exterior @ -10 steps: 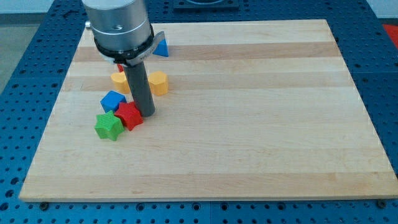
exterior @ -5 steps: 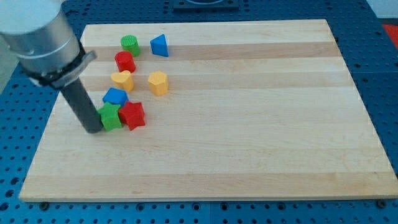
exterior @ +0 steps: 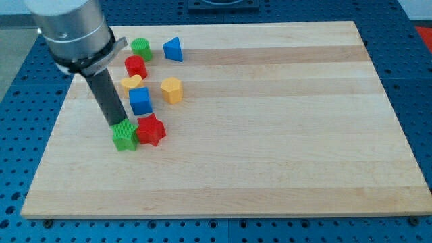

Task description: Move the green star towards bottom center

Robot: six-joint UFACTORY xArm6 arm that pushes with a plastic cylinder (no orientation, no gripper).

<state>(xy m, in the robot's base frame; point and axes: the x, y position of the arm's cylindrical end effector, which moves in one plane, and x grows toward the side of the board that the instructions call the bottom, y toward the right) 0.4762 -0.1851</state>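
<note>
The green star (exterior: 125, 136) lies on the wooden board (exterior: 270, 135) at the view's left, a little below mid-height. It touches the red star (exterior: 151, 129) on its right. My tip (exterior: 116, 124) rests just above and slightly left of the green star, touching its upper edge. The dark rod rises up and to the left to the arm's silver housing (exterior: 71, 27).
A blue cube (exterior: 140, 100) sits just above the red star. Above it are a yellow heart-like block (exterior: 131, 84), a yellow hexagon (exterior: 171, 89), a red cylinder (exterior: 136, 67), a green cylinder (exterior: 140, 48) and a blue triangle (exterior: 173, 49).
My tip went from right of the red star to the green star's left, then to just above it. The green star slid right and down. The blue cube and red star shifted right.
</note>
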